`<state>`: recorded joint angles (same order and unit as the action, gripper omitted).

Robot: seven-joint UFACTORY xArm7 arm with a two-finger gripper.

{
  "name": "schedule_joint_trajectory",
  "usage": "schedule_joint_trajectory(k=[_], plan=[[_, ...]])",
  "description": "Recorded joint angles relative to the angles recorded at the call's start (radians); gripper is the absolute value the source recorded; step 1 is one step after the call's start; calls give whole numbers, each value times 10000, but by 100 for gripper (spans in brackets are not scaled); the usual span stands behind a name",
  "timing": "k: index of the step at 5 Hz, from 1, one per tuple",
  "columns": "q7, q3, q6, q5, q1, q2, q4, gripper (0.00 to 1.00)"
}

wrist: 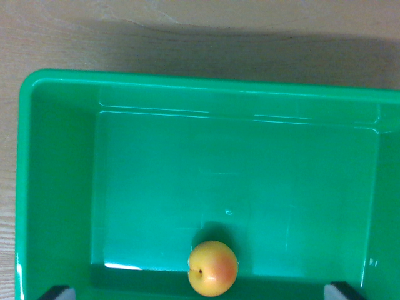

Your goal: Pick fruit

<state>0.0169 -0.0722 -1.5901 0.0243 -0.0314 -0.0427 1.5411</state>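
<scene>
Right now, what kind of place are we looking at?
Probably a tabletop test setup: a green plastic bin on a light wood-grain surface, holding one yellow-orange fruit.

We see a pale wooden tabletop point(75, 37) with a faint grain running along the far edge of the scene and down a narrow strip at the left. A broad, soft shadow point(262, 56) lies across the wood on the far side, darker toward the right. The light is even and diffuse. We see no walls, floor or windows.
</scene>
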Motion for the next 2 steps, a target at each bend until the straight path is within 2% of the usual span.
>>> schedule_joint_trajectory(k=[1, 2], plan=[[50, 5, 279, -7, 5, -9, -295, 0], [50, 5, 279, -7, 5, -9, -295, 0]])
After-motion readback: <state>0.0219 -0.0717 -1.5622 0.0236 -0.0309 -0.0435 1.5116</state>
